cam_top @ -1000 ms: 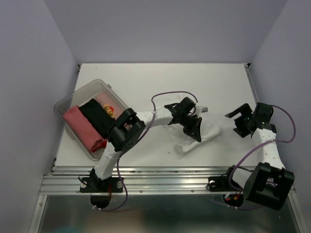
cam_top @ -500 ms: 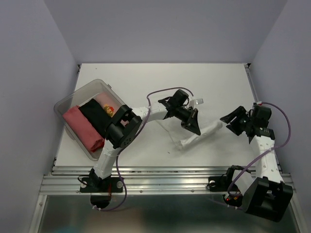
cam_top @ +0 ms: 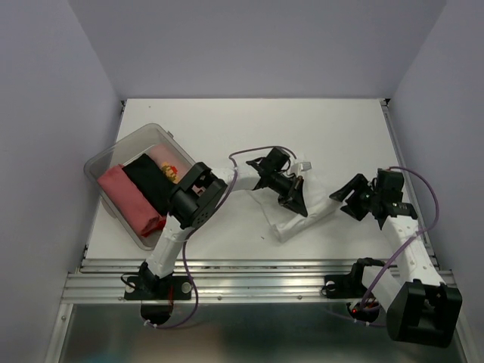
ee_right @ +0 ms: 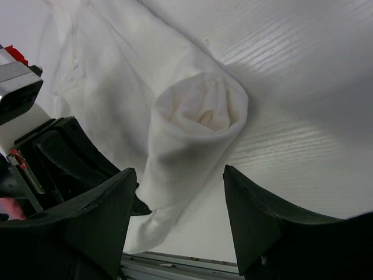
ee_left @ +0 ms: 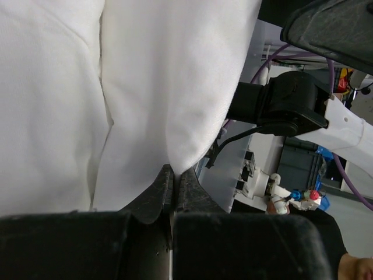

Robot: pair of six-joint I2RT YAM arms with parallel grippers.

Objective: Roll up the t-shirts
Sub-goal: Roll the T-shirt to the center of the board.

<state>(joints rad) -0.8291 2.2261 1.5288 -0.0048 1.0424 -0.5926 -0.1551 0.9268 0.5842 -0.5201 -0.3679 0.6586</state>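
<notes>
A plain white t-shirt [cam_top: 304, 221] lies mid-table as a loose roll running from front left to back right. My left gripper [cam_top: 296, 204] rests on its middle and is shut on a fold of the white cloth [ee_left: 175, 87], with the cloth's edge pinched at the fingertips [ee_left: 173, 170]. My right gripper [cam_top: 346, 201] is open and empty just right of the roll's right end. That spiral end [ee_right: 201, 114] lies ahead, in line with the gap between the open fingers [ee_right: 179, 172]. Salmon-pink [cam_top: 125, 198], black [cam_top: 151, 185] and red/yellow-print [cam_top: 170, 171] shirts lie in the tub.
The clear plastic tub [cam_top: 136, 137] stands at the table's left side beside the left arm. The metal rail [cam_top: 249, 266] runs along the table's near edge. Purple cables loop above both arms. Grey walls close in the table on three sides.
My right gripper has moved left, up to the roll's right end. My left gripper has shifted slightly left with the cloth, and the shirt is still a loose roll.
</notes>
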